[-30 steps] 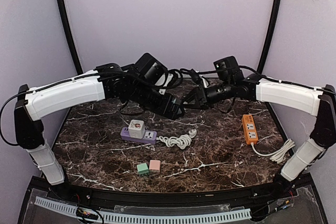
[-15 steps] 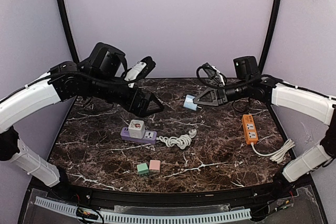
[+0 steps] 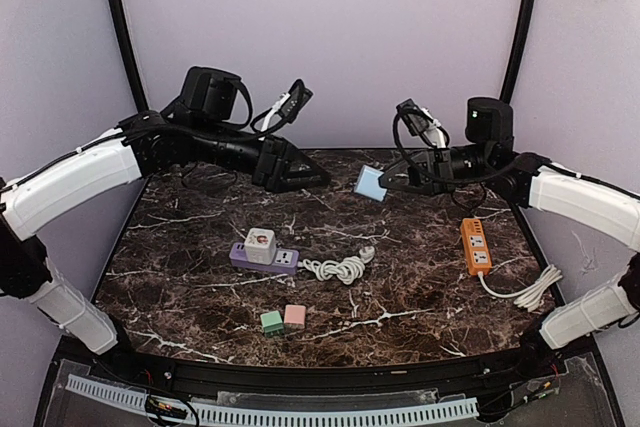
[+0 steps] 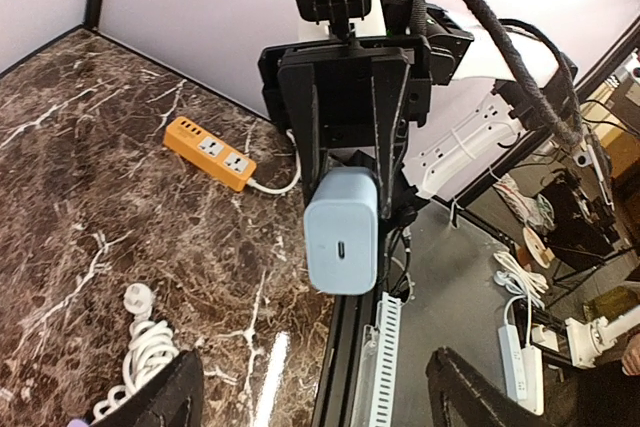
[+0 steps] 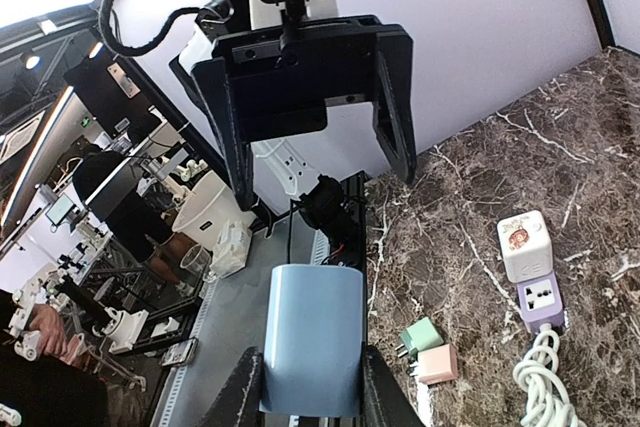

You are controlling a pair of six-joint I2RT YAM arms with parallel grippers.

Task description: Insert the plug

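Observation:
My right gripper is shut on a light blue plug and holds it in the air over the back middle of the table. In the right wrist view the light blue plug sits between my fingers. My left gripper is open and empty, raised at the back left, facing the right gripper. In the left wrist view the blue plug hangs ahead of my open left gripper. A purple power strip with a white cube adapter lies mid-table.
An orange power strip with a white cord lies at the right. A coiled white cable lies beside the purple strip. A green plug and a pink plug lie near the front edge.
The two grippers, close together at the back centre one second ago, have drawn apart. The left gripper has pulled back and risen; the right gripper has lifted slightly rightward with the blue plug.

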